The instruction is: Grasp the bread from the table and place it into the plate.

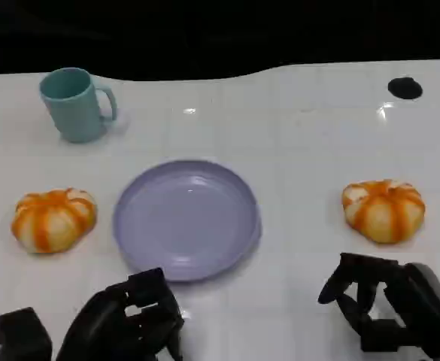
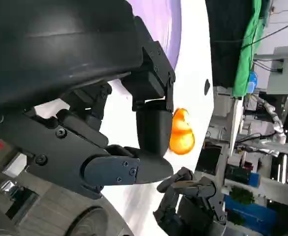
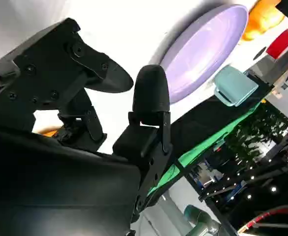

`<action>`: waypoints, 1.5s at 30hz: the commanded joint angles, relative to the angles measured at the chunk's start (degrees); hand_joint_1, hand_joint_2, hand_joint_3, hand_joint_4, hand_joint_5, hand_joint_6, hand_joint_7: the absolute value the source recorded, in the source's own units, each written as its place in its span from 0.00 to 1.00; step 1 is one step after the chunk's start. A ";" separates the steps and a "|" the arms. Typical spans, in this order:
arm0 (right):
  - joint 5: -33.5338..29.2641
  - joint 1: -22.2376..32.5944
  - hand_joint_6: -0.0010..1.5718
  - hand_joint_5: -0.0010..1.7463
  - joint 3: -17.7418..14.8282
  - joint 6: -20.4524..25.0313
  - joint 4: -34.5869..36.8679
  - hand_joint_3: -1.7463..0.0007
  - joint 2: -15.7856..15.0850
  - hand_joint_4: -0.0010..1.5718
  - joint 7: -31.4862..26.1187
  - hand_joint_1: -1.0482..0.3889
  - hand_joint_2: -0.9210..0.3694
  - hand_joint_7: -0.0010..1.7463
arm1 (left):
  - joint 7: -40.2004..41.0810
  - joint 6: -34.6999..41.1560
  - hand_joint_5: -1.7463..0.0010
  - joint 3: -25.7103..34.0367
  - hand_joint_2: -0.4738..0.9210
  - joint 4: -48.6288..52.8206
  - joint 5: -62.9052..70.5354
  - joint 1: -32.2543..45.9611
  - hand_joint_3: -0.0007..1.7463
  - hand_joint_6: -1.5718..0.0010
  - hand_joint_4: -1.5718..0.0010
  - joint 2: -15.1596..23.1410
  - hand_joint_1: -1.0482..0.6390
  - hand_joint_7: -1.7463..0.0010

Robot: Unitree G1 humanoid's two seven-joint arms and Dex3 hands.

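A: Where do we see our hands?

B: Our left hand (image 1: 133,320) hovers low at the table's near edge, fingers closed, grasping nothing. Our right hand (image 1: 385,304) hovers likewise, fingers closed.

A: And the bread?

B: Two pumpkin-shaped orange-and-cream loaves. The right bread (image 1: 383,210) lies on the white table (image 1: 302,150) just beyond our right hand, apart from its fingertips. The left bread (image 1: 53,218) sits beyond our left hand and off to its outer side.

A: The plate?

B: The lavender plate (image 1: 187,219) lies bare just ahead of our left hand, between the loaves. A teal mug (image 1: 74,104) stands well beyond the left bread.
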 commanded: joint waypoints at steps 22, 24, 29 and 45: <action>0.32 -0.31 0.53 0.96 -0.60 -0.64 0.46 0.32 -0.48 0.53 -0.30 0.58 0.40 0.68 | -0.17 -0.32 0.00 0.35 0.89 0.03 0.12 -0.13 0.29 0.53 0.50 0.87 0.28 0.17; 0.26 -0.30 0.53 0.96 -0.63 -0.68 0.48 0.31 -0.45 0.53 -0.42 0.58 0.40 0.68 | -0.21 -0.22 0.00 0.35 0.89 0.02 0.08 -0.16 0.29 0.53 0.50 0.88 0.28 0.17; 0.50 -0.15 0.53 0.96 -0.79 -0.54 -0.06 0.33 -0.27 0.53 -0.43 0.59 0.39 0.67 | -0.11 -0.50 0.00 0.31 0.89 0.17 0.32 -0.19 0.29 0.53 0.50 0.91 0.27 0.17; -2.90 -1.31 0.53 0.55 -3.06 2.60 -5.55 0.93 -1.30 0.36 -2.71 0.51 0.01 0.12 | -0.11 -0.79 0.00 0.32 0.89 0.93 0.28 -0.61 0.29 0.53 0.50 0.65 0.27 0.18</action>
